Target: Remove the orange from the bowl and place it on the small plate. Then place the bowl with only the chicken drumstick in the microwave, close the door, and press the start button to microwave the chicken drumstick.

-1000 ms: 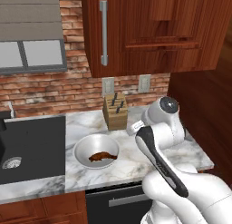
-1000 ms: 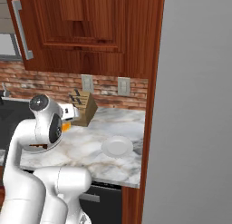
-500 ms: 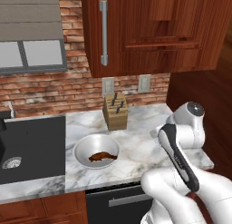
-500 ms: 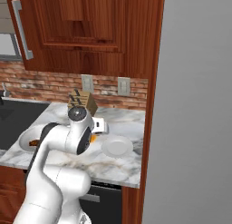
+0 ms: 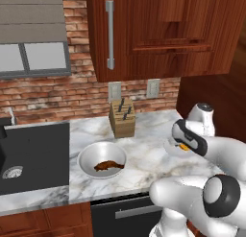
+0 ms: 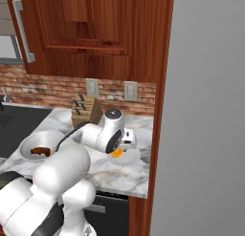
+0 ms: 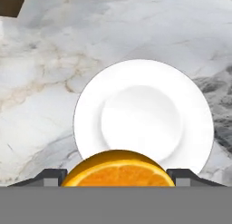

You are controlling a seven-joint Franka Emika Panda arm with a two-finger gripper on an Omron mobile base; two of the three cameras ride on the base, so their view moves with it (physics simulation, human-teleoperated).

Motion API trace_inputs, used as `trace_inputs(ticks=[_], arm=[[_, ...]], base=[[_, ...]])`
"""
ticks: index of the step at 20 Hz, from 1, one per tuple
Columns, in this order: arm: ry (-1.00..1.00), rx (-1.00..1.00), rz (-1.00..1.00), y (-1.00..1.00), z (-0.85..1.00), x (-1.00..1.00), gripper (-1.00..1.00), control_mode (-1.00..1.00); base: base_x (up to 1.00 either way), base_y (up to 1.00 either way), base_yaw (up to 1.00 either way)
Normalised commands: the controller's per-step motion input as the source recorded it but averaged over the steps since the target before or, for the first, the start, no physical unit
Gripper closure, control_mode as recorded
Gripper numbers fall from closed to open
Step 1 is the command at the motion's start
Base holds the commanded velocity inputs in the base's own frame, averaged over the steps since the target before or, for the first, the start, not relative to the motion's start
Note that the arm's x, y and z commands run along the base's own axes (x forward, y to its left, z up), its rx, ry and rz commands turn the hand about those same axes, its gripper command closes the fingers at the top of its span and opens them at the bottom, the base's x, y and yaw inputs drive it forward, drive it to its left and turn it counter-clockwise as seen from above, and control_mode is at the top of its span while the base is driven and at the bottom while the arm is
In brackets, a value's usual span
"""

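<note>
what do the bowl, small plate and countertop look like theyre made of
Bowl: light grey with a soft sheen, perhaps metal or glazed ceramic; unclear. Small plate: plain white and smooth, likely glazed ceramic. Countertop: white-grey stone with darker veining, looks like polished marble.

The orange (image 7: 118, 169), a cut piece with its bright face showing, sits between the gripper's (image 7: 118, 173) fingers, above the near rim of the small white plate (image 7: 143, 116). The plate lies flat and bare on the marble counter (image 7: 41, 96), well right of the bowl (image 5: 102, 159). The bowl holds the dark brown drumstick (image 5: 108, 165) lying flat.
</note>
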Motion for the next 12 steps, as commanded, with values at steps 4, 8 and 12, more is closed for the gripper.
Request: trace_inputs(ticks=[4,8,12], arm=[[0.35,0.00,0.00,-0.25,-0.17,0.63,1.00,-1.00],[0.16,0.00,0.00,-0.08,-0.42,0.20,1.00,-1.00],[0.05,0.00,0.00,0.00,-0.58,0.06,1.00,-1.00]], base=[[0.00,0.00,0.00],[0.00,0.00,0.00],[0.00,0.00,0.00]])
